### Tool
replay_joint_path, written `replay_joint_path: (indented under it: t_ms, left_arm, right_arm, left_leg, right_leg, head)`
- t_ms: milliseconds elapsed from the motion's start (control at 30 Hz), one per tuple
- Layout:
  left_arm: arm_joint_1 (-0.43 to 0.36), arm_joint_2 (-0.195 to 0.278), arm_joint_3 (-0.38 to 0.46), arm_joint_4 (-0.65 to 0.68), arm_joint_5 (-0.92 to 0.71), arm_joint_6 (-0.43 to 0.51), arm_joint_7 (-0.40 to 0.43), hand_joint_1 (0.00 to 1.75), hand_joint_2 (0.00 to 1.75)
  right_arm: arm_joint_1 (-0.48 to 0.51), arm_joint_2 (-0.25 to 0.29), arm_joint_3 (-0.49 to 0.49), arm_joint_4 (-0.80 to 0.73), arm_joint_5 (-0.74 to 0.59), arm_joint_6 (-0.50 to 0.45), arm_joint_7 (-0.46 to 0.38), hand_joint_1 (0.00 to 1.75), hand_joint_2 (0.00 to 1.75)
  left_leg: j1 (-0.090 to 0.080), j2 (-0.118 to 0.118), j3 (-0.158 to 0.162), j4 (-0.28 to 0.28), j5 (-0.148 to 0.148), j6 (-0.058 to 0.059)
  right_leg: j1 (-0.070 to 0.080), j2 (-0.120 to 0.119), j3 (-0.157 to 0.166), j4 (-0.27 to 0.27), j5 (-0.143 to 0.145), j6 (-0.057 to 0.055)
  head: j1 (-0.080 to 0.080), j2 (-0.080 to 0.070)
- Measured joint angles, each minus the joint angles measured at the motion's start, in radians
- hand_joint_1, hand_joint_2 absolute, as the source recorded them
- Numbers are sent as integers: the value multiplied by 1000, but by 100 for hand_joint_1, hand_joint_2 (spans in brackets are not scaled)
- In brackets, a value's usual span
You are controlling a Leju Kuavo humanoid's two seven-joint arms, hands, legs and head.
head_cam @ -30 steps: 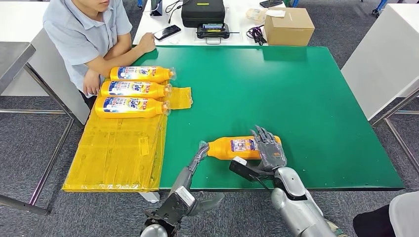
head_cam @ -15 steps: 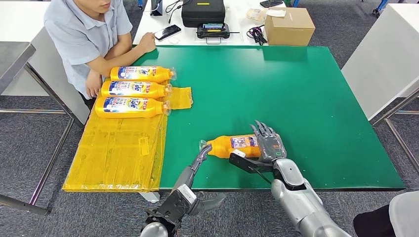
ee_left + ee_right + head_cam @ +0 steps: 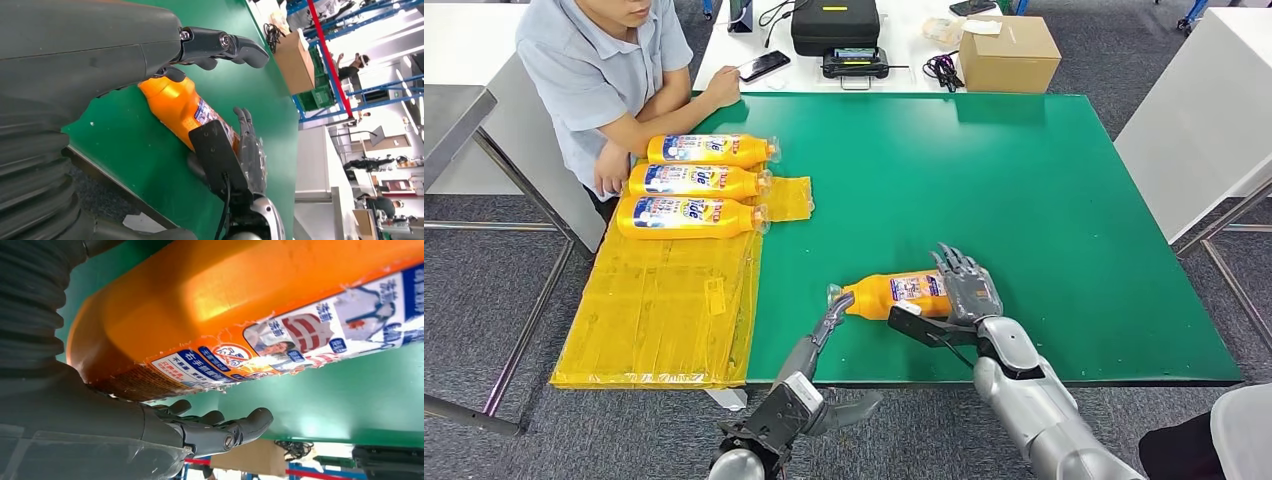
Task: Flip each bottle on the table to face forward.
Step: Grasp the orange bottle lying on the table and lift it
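Since a second ago the orange bottle point(image 3: 894, 296) has barely moved, its base end now at most a little higher in the frame, and the right hand point(image 3: 969, 290) has gone with it. That hand lies over the bottle's base end in the lower centre of the head view, fingers spread along the far side; the right wrist view shows its fingers point(image 3: 220, 432) extended beside the body, touching it, not wrapped round, so I read it as pressing, not gripping. The left hand point(image 3: 828, 318) reaches in from below with straight fingers whose tips meet the neck just under the cap; whether it pinches anything I cannot tell.

The bottle lies on its side on the green table point(image 3: 1044, 200), near the front edge, cap toward the left of the frame. It looks like a stiff, smooth plastic bottle, probably full and fairly heavy, with a glossy label that may slip. The broad flat body near the base seems the best hold, with the neck steadied.

Count: four orange bottles, this one plus three point(image 3: 694, 182) lying side by side in the upper left, on the yellow sheet point(image 3: 664, 310) beside a seated person point(image 3: 594, 80).
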Motion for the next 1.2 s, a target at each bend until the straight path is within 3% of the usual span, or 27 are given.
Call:
replay_joint_path:
  t_ms: [33, 167, 267, 567, 967, 1200]
  left_arm:
    - [-2, 0, -4, 2, 2, -2, 0, 0, 175]
    - [-5, 0, -12, 8, 6, -6, 1, 0, 175]
    - [-10, 0, -15, 12, 9, -8, 0, 0, 175]
    - [-46, -5, -36, 40, 25, 11, -47, 0, 175]
    - [-72, -12, -56, 78, 64, 10, -50, 0, 175]
    - [-76, -17, -60, 84, 81, 38, -70, 0, 175]
  right_arm:
    - [-4, 0, 1, 8, -5, 3, -5, 0, 175]
    - [-16, 3, 5, 33, -9, 10, -9, 175, 175]
    - [-34, 3, 14, 50, -37, 75, -18, 175, 175]
    - [-109, -44, 8, 116, -292, 338, -136, 175, 175]
    - [-113, -93, 1, 131, -458, 430, -169, 175, 175]
    - [-110, -102, 0, 129, -501, 431, -180, 175, 175]
  left_leg:
    - [0, 0, 0, 0, 0, 0]
    - [0, 0, 1, 0, 0, 0]
    - [0, 1, 3, 0, 0, 0]
    - [0, 1, 21, 0, -4, 2]
    - [0, 0, 37, 0, -10, 4]
    - [0, 1, 37, 0, -11, 5]
  right_leg:
    - [0, 0, 0, 0, 0, 0]
    - [0, 0, 1, 0, 0, 0]
    - [0, 0, 2, 0, 0, 0]
    - [0, 1, 15, -3, -2, 1]
    - [0, 1, 27, -6, -7, 4]
    - [0, 1, 28, -7, -7, 4]
  head:
    - [0, 0]
    - [0, 0]
    - [0, 0]
    - [0, 0]
    - [0, 0]
    - [0, 0]
